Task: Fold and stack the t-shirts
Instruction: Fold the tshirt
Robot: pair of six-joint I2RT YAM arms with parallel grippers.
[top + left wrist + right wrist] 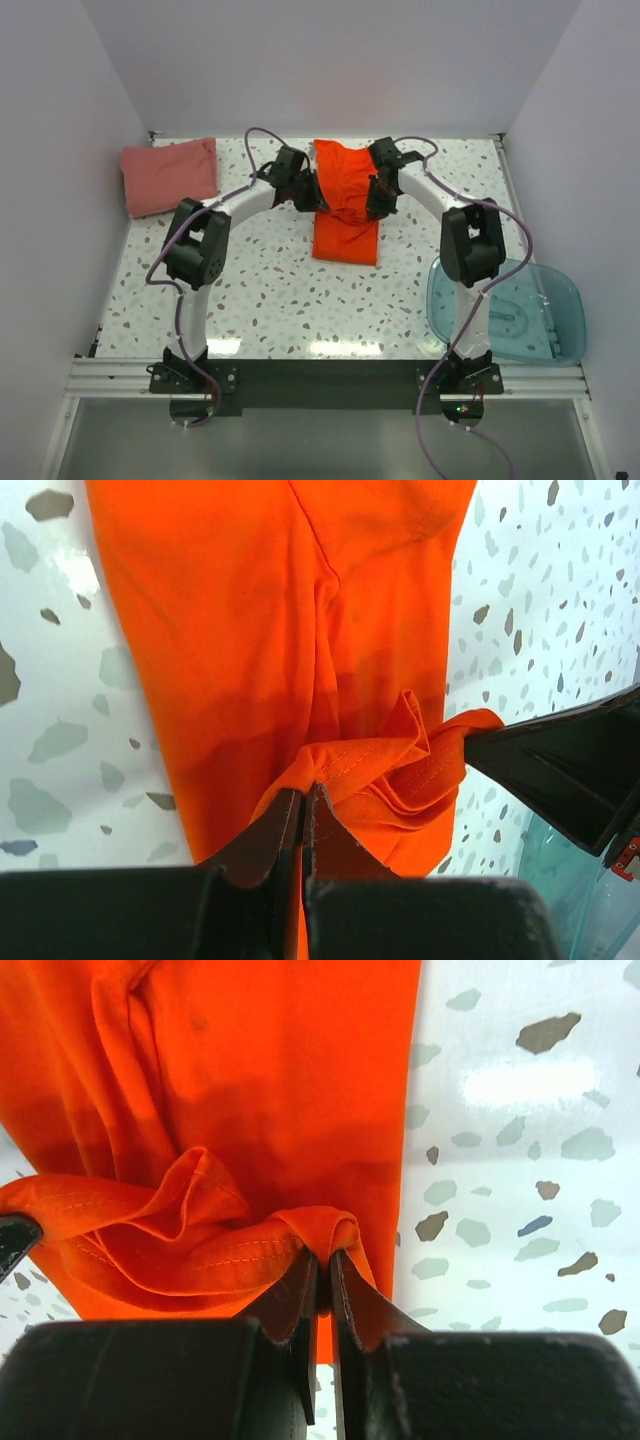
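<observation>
1. The orange shirt (345,225) is lying as a long narrow strip directly beneath both pincers. Its ends are reaching out beyond them and back toward the arms' bases.
2. The left pincer (303,800) is pressing its jaws together on a stitched edge of that shirt. The right pincer (323,1260) is pinching the same edge just beside it. The raised cloth between the two is bunching into loose folds.
3. The step in hand looks like a fold of the orange shirt, with the lifted edge being carried over the part lying flat. The next move is probably calling for both pincers to travel level and together. They would draw slightly apart to take out the slack, then lower the edge squarely before letting go.
4. The pink shirt (168,175) is sitting folded well to the left of the left pincer, near the far corner. It is likely waiting to be stacked.
5. Bare table (270,290) is lying open on the near side of both pincers, while the back wall is standing close beyond them. A blue tub (560,290) is resting well to the right of the right pincer and nearer the arms' bases, overhanging the table's edge.
</observation>
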